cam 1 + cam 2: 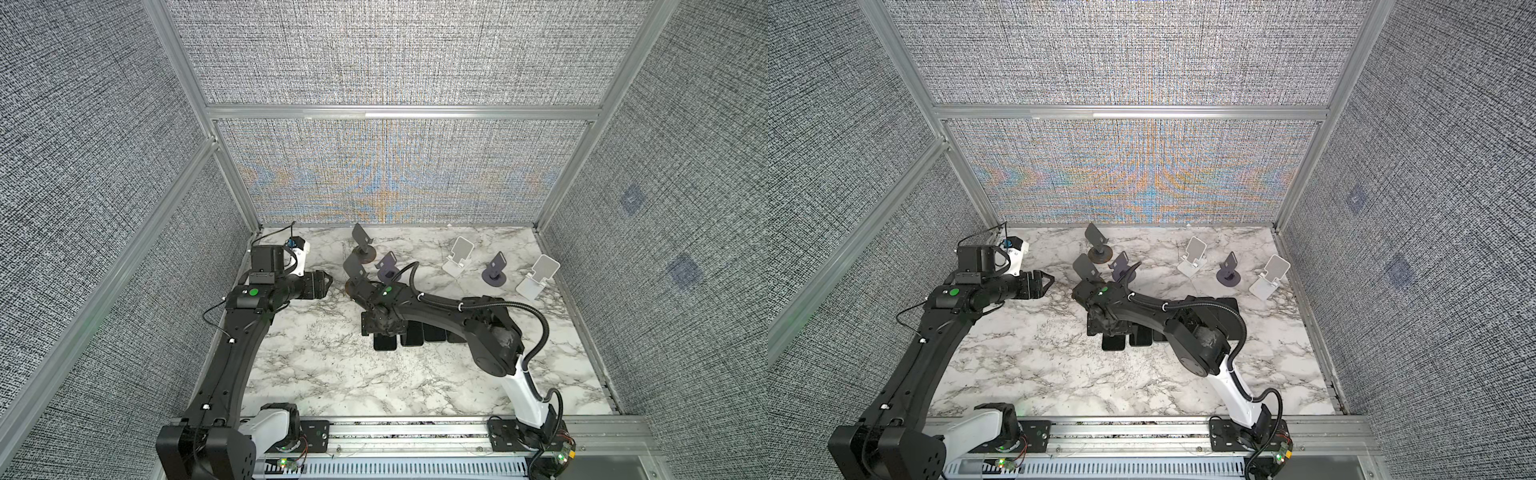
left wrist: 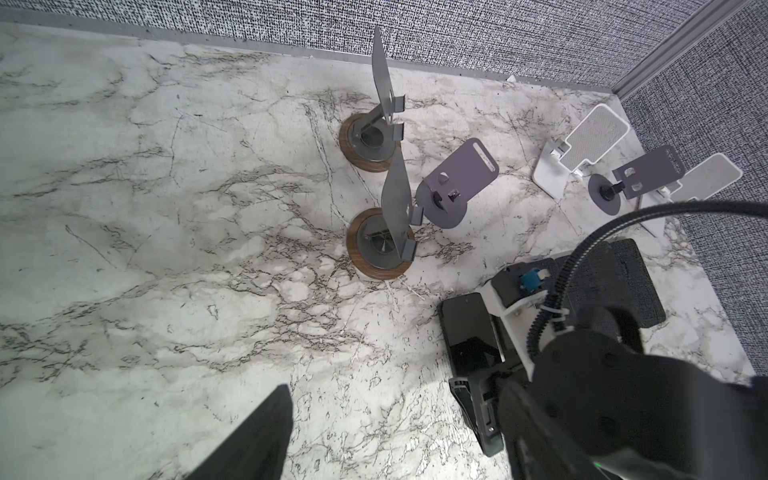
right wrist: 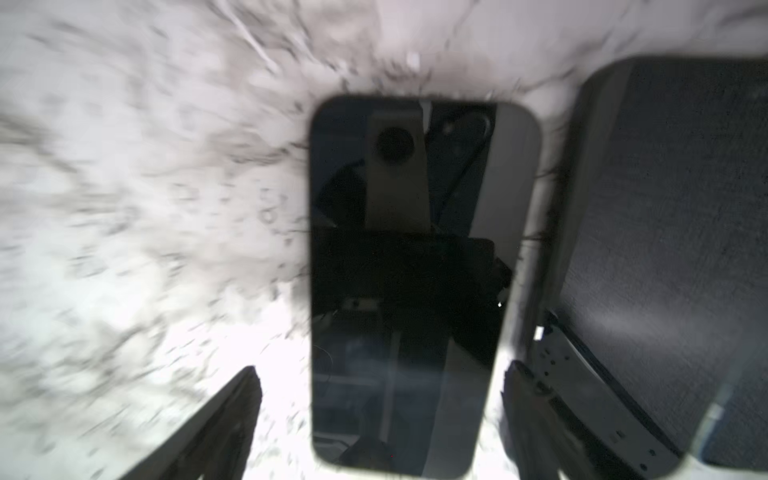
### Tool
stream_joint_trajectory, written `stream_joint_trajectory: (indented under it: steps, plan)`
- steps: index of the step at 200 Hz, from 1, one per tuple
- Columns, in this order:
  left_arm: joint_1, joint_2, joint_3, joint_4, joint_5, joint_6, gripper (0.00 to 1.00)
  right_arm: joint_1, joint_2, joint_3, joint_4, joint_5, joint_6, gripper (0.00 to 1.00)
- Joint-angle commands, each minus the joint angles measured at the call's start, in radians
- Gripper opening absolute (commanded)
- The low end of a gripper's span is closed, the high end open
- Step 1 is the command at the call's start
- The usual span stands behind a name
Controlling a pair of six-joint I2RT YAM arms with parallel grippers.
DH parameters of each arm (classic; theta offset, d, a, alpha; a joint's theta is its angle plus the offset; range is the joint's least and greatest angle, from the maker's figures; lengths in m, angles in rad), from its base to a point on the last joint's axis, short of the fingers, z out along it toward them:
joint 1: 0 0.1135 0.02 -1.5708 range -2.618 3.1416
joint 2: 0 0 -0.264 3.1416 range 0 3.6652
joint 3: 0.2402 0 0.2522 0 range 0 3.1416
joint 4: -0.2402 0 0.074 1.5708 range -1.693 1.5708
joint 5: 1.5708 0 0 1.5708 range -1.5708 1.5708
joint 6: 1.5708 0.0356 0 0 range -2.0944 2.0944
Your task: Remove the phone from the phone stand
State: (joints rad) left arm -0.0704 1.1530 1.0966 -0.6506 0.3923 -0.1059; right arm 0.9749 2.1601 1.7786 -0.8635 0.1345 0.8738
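Note:
A black phone (image 3: 415, 249) lies flat, screen up, on the marble table (image 1: 324, 374). My right gripper (image 3: 383, 368) hangs open straight above its near end, a finger on each side, with bare table showing in both gaps. In both top views this gripper (image 1: 380, 328) (image 1: 1111, 328) covers most of the phone (image 1: 384, 344). The nearest phone stand (image 1: 355, 272), dark grey on a round wooden base, stands empty just behind it. Over the left of the table my left gripper (image 1: 328, 282) is open and holds nothing; both of its fingers (image 2: 266, 428) show in the left wrist view.
Several more phones (image 1: 412, 334) lie side by side to the right of the black one, under the right arm. Other empty stands line the back: dark grey (image 1: 361, 243), purple (image 1: 388, 266) (image 1: 495, 272) and white (image 1: 459, 257) (image 1: 540, 276). Fabric walls close three sides.

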Motion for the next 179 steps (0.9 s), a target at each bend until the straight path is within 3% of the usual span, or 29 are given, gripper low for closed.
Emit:
stream_joint_trajectory:
  steps: [1,30,61,96,125,165,179]
  plan:
    - [-0.001,-0.009,-0.020,0.004,0.025,-0.026,0.79,-0.004,-0.083,-0.004,-0.045,0.056,-0.042,0.87]
    - [-0.015,-0.059,-0.101,-0.047,0.046,-0.075,0.79,-0.038,-0.251,-0.127,-0.049,0.088,-0.109,0.87]
    - [-0.083,-0.145,-0.241,-0.068,0.050,-0.232,0.63,-0.138,-0.377,-0.242,-0.095,0.083,-0.222,0.87]
    - [-0.232,-0.238,-0.462,0.076,0.049,-0.488,0.51,-0.218,-0.476,-0.289,-0.146,0.128,-0.276,0.87]
    - [-0.313,-0.233,-0.597,0.274,0.103,-0.677,0.46,-0.286,-0.524,-0.340,-0.111,0.084,-0.292,0.86]
    - [-0.387,-0.129,-0.639,0.481,0.120,-0.785,0.44,-0.308,-0.557,-0.398,-0.065,0.055,-0.287,0.86]
    - [-0.399,-0.066,-0.638,0.524,0.125,-0.804,0.48,-0.311,-0.562,-0.418,-0.053,0.043,-0.283,0.86]
